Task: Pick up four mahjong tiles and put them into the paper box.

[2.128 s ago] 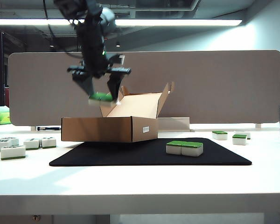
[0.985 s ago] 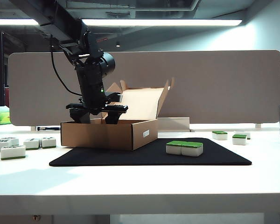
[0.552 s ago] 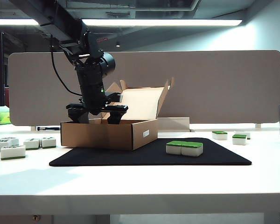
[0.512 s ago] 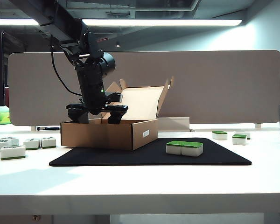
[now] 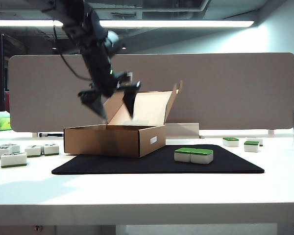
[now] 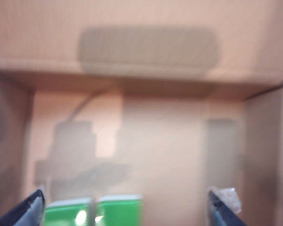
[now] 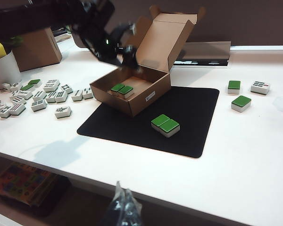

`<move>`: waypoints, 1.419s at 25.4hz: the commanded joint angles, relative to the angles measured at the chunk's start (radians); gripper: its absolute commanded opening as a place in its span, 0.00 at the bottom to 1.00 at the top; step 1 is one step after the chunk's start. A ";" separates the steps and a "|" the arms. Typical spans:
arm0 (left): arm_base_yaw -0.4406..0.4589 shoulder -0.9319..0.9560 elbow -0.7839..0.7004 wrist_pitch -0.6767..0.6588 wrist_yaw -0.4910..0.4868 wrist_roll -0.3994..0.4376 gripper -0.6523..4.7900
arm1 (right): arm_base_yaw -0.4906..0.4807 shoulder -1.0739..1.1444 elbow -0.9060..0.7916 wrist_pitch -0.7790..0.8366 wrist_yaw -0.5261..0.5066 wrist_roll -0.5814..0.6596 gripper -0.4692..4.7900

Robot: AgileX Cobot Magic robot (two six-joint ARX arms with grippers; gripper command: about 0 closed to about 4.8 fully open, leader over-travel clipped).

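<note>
We find the left hand (image 5: pixel 115 105) wide and empty above the box (image 5: pixel 112 140), two tiles (image 7: pixel 121 89) inside; next, the mat pair (image 5: pixel 193 155); right hand (image 7: pixel 122 207) raised, shut and empty.

Plain brown corrugated cardboard on the paper box (image 5: pixel 115 140), matt outside, paler and just as dull inside. The mahjong tiles (image 7: pixel 121 89) look like hard plastic, glossy white bodies under green tops catching the light. Beneath sits a flat black mat (image 5: pixel 225 164), cloth-like and matt, on a smooth white table (image 5: pixel 147 193) with a soft sheen.
</note>
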 commanded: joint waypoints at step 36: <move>-0.412 0.077 -0.060 -0.168 -0.110 -0.094 0.91 | 0.000 -0.012 0.003 0.013 0.001 -0.003 0.09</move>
